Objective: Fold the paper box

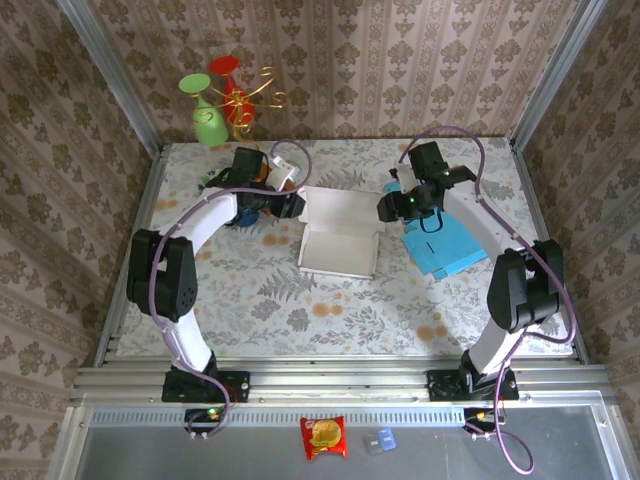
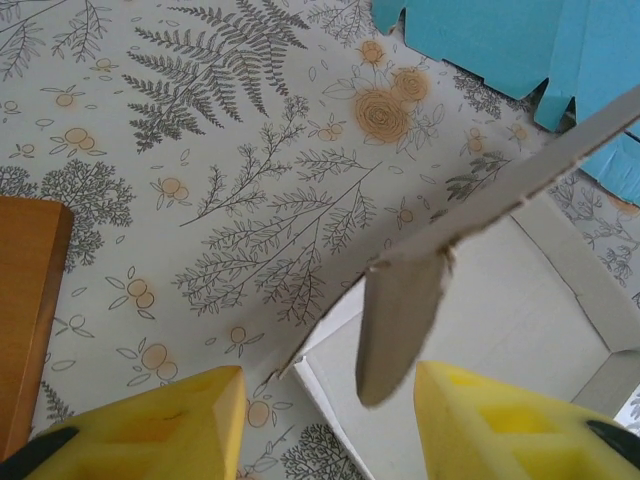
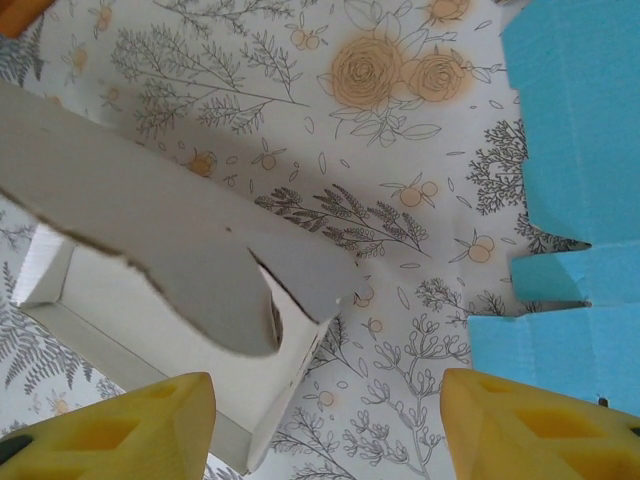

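The white paper box [image 1: 340, 240] lies open in the middle of the table, its lid panel raised at the back. My left gripper [image 1: 296, 205] is at the box's back left corner and my right gripper [image 1: 384, 207] at its back right corner. In the left wrist view the yellow fingers [image 2: 150, 425] stand apart, and a grey flap tab [image 2: 400, 320] hangs between them, touching neither. My right gripper [image 3: 330, 430] is open too, with the box corner and its tab [image 3: 220, 290] just inside the left finger [image 3: 120, 430].
A flat blue cardboard blank [image 1: 450, 245] lies right of the box, close to the right arm. A brown wooden block [image 2: 25, 290] sits left of the left gripper. A green vase [image 1: 207, 118] and a red vase [image 1: 228, 75] stand at the back left corner.
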Controlling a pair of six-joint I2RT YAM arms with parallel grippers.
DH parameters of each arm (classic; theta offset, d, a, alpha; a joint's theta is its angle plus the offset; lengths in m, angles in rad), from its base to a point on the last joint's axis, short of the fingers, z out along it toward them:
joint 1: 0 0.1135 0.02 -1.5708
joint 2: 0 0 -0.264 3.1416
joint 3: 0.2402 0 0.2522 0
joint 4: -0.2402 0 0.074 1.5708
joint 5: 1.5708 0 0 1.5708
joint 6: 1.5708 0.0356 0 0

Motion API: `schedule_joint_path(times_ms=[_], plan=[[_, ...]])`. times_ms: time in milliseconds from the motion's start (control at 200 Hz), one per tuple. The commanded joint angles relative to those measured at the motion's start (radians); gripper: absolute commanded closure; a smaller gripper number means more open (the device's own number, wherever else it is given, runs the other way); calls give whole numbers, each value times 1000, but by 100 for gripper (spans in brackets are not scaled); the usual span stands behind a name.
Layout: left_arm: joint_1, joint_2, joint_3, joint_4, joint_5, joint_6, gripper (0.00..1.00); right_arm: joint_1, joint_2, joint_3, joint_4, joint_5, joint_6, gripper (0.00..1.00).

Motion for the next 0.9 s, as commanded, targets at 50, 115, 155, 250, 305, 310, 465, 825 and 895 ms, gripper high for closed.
schedule_joint_path(times_ms=[50,115,155,250,305,310,465,825,895], plan=[[-2,40,54,-19,34,67,52,-5,59,72,-44,-22,-76,39],[-5,52,69,-31,27,74,53,-4,80,93,-51,-24,-86,41],[-8,60,77,-35,24,75,55,-5,93,106,-54,-27,-89,42],[-12,73,92,-38,21,72,58,-3,112,126,-57,-33,-94,45],[-12,80,99,-38,18,69,59,-4,123,133,-59,-34,-92,46],[-13,80,100,-39,18,69,59,-4,124,135,-59,-34,-92,47],[-19,91,110,-39,9,69,62,-3,147,156,-61,-41,-89,51],[-41,105,119,-55,2,79,76,-1,170,182,-61,-54,-85,61],[-44,105,118,-57,-8,79,78,-1,171,184,-61,-54,-83,63]])
